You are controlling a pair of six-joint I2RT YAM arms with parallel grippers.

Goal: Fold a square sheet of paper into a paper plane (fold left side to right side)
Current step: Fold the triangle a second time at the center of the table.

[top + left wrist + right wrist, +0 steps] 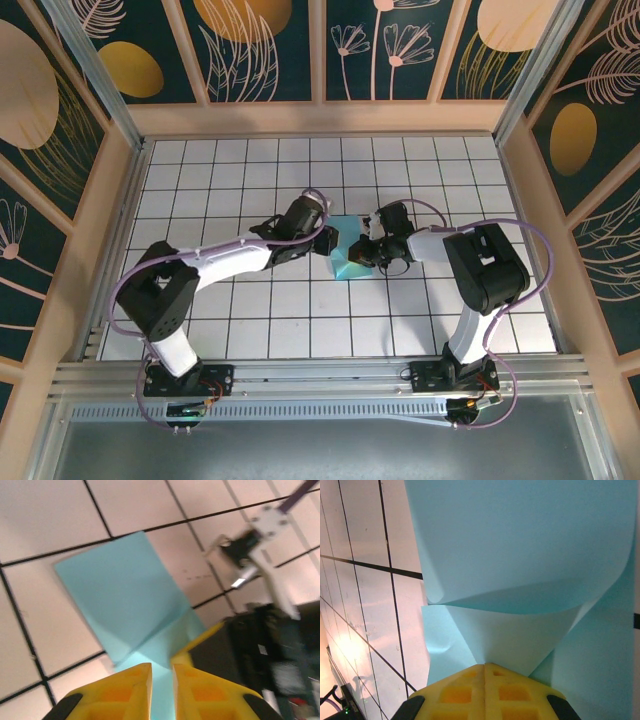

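Near the middle of the tabletop [200, 300], a little toward its right edge, we see from the top camera the square sheet of paper [350, 263], turquoise and partly hidden by both arms. The left tool [328, 240] reaches in from the near left corner and hangs above the sheet's left side. The right tool [372, 252] comes from the right edge and sits at the sheet's right side. From this height we cannot tell how either tool's jaws stand.

In the left wrist view, the left tool [162, 669] hangs well above the near part of the square sheet of paper [120, 585]. Its yellow fingers [125, 685] stand a narrow slit apart, with turquoise showing through the gap. We see nothing pinched between them. The sheet lies across the black grid lines of the tabletop [45, 515], one flap folded over the layer beneath. The right arm [260, 655] is dark and blurred just beside the sheet's right side.

In the right wrist view, the right tool [485, 666] has its yellow fingers [455, 692] pressed together with no gap. The square sheet of paper [520, 545] runs right into their tips, so we take it as pinched there. The upper layer curls over in a soft roll above the lower one. White tabletop [365, 530] shows along the left.
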